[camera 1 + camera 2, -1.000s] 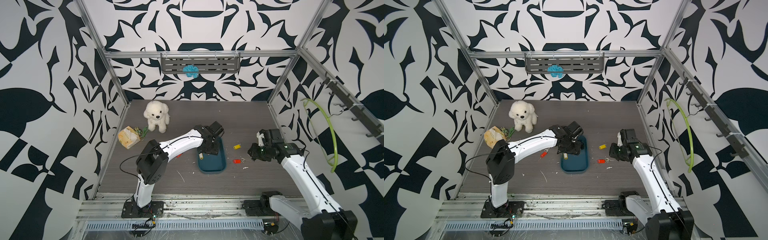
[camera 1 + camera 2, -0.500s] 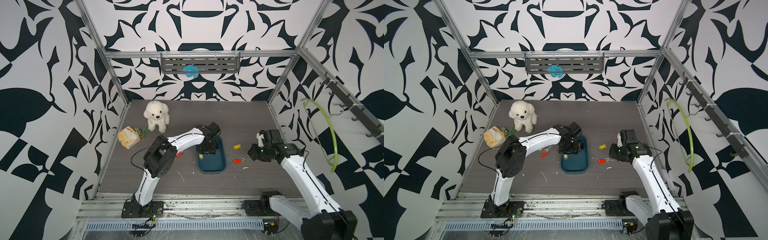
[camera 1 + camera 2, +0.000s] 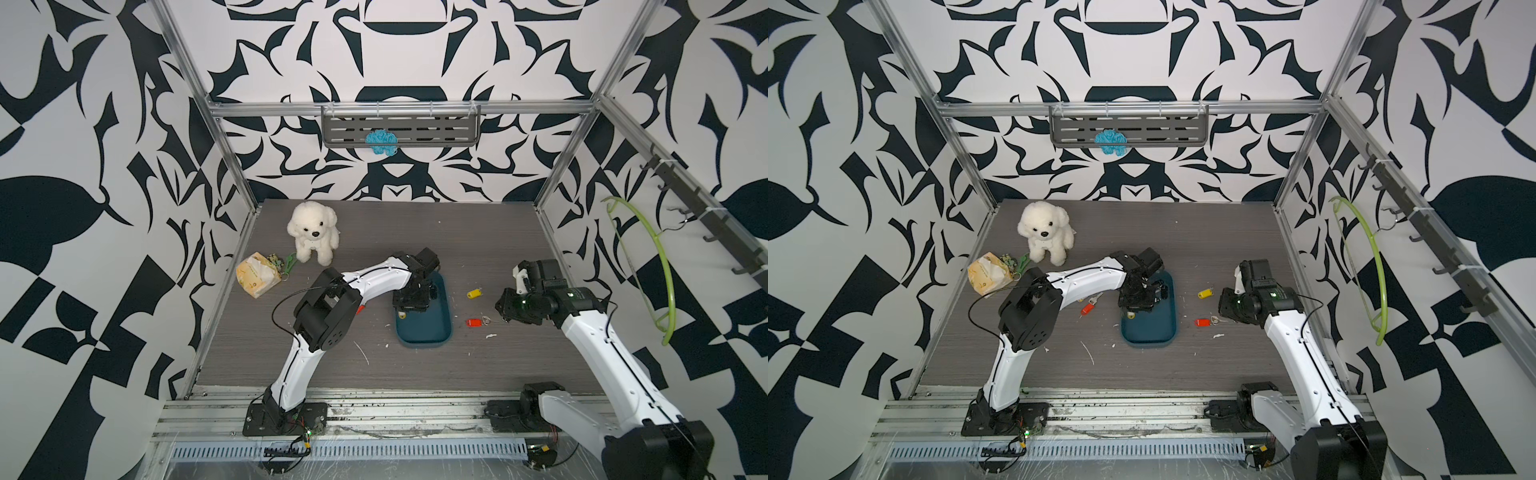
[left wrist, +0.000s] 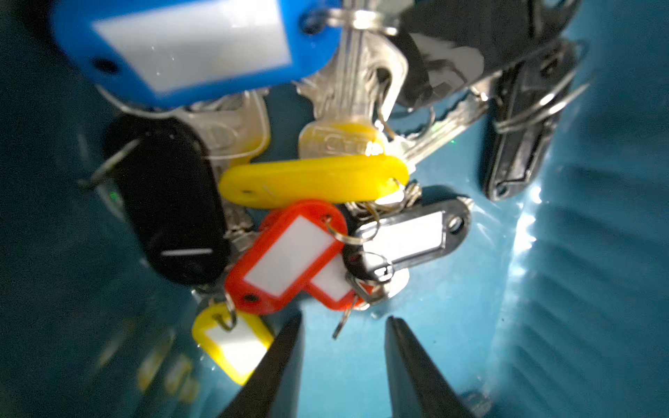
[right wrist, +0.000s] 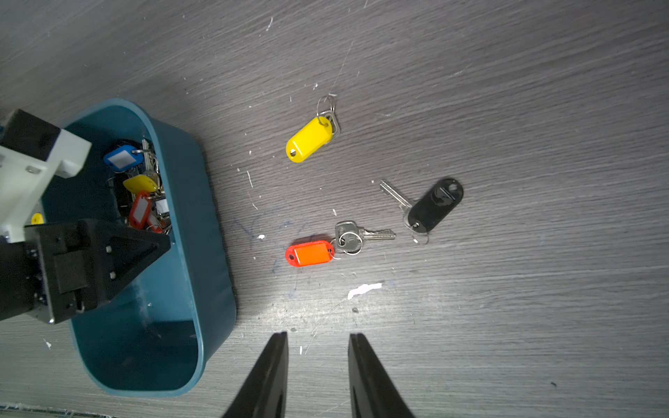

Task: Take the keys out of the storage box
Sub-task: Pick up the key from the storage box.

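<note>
Many keys (image 4: pixel 307 181) are lying heaped in the box (image 4: pixel 579 253) just ahead of the left gripper (image 4: pixel 344 318), whose jaws are narrowing yet pinching nothing, so another pick is starting.

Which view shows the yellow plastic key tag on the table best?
Right wrist view: the yellow plastic key tag is large and sharp. Both top views show it tiny; the left wrist view lacks it.

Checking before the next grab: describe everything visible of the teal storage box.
The storage box is a shallow, dark teal, plastic-looking tray with rounded corners, open-topped, flat on the grey table. Keys with coloured tags lie heaped at its far end; its near end is bare. The left gripper reaches in, open, beside the heap.
</note>
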